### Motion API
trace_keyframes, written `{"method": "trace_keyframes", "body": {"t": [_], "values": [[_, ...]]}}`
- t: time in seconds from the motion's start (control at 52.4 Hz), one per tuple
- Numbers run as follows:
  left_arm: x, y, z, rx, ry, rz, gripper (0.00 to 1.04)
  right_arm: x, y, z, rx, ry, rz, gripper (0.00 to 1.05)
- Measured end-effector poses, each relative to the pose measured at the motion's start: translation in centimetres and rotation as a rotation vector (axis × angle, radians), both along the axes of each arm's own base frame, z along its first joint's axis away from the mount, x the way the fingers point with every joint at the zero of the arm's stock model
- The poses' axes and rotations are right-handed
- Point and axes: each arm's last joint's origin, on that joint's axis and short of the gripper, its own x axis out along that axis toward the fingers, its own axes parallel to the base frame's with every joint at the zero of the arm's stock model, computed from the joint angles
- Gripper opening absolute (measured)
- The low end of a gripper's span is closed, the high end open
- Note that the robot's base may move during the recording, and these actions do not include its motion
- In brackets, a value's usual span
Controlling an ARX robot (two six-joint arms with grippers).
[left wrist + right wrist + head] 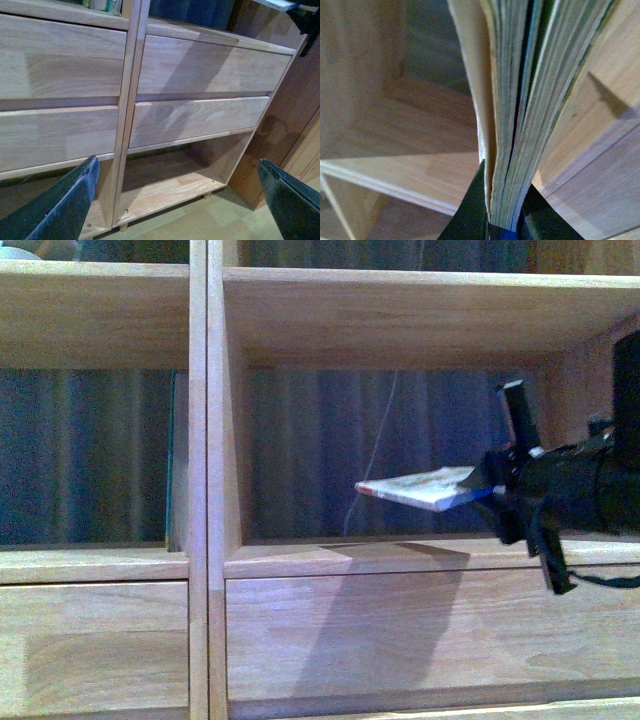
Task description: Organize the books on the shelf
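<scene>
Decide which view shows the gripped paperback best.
The front view: the paperback's free part shows, lying nearly flat in the right gripper. The right wrist view shows only its clamped page edges; the left wrist view, just a corner.

The shelf is pale wood, smooth and matt, with the grain plain on its drawer-like fronts. The thin paperback has a paper cover, and the right wrist view shows its matt, slightly wavy page edges. The right tool is black, matt and plastic-looking. The left tool has dark fingers with a dull, scuffed sheen. Pleated bluish cloth hangs behind the shelf. The brown cabinet is darker, smooth wood.
</scene>
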Motion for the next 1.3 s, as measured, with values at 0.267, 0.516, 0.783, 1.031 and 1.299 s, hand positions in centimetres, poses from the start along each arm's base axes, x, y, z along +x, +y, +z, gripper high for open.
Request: {"method": "trace_keyframes", "body": {"t": [0.267,0.516,0.783,1.031,1.299], "values": [[6.9,2.9,5.4,-0.093,-0.009,-0.193,0.97,-2.4,-0.2,1.3,-0.145,-0.165,0.116,0.07],[14.5,1.8,10.5,-0.292,0.035,-0.273,0.97,-0.5,1.8,0.1,-0.192,-0.202,0.158,0.07],[17.8,-2.9,12.5,-0.604,0.179,-0.461,0.97,-1.5,6.2,1.1,-0.111,-0.364,0.335,0.07],[17.5,-7.3,13.3,-0.667,0.209,-0.584,0.97,-2.2,7.1,-0.4,-0.103,-0.340,0.411,0.07],[17.5,-10.3,14.0,-0.642,0.220,-0.597,0.96,-3.5,6.9,-1.1,-0.078,-0.361,0.473,0.07]]}}
